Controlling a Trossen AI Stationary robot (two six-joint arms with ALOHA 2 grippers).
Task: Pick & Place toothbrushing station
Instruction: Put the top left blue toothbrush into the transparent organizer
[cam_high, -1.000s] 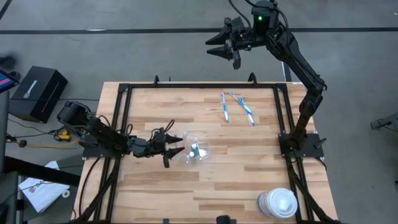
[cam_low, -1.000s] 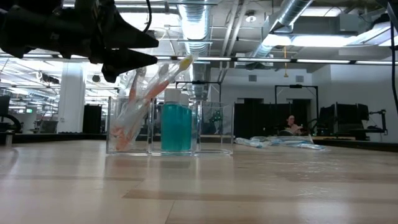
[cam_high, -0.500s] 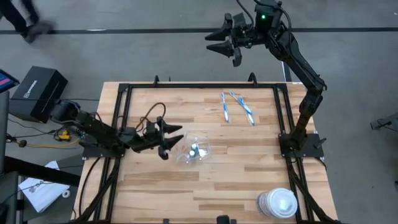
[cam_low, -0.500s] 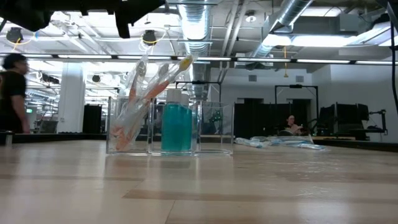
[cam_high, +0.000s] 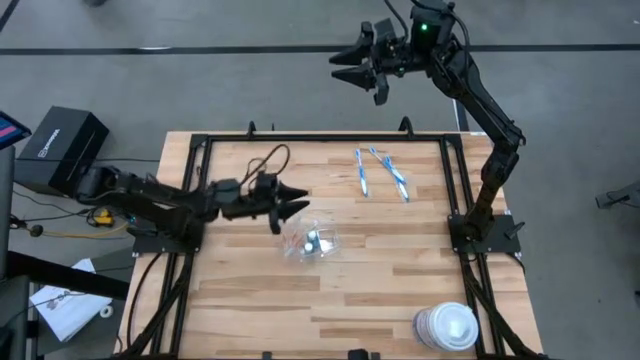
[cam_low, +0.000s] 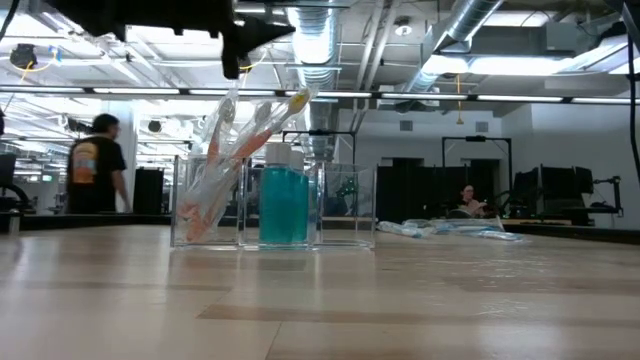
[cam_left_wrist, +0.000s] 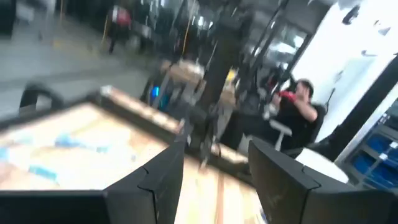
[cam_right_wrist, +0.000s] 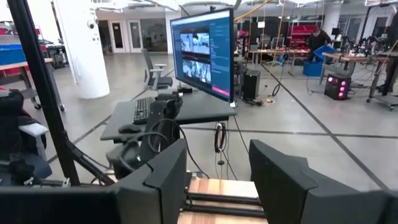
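Left gripper (cam_high: 297, 203) has lifted off the clear cup (cam_high: 311, 241), jaws apart, empty; right gripper (cam_high: 346, 75) hangs beyond the counter (cam_high: 380, 280), jaws apart, empty, we note.

Both arms are dark, near-black jointed linkages mounted on black frame rails at the table edges. The left arm (cam_high: 170, 200) carries a loose black cable looping above its wrist. The right arm (cam_high: 478, 95) shows a small green indicator light near its wrist. Each gripper — left gripper (cam_high: 290, 203), right gripper (cam_high: 348, 72) — ends in two dark, angular, tapering fingers.
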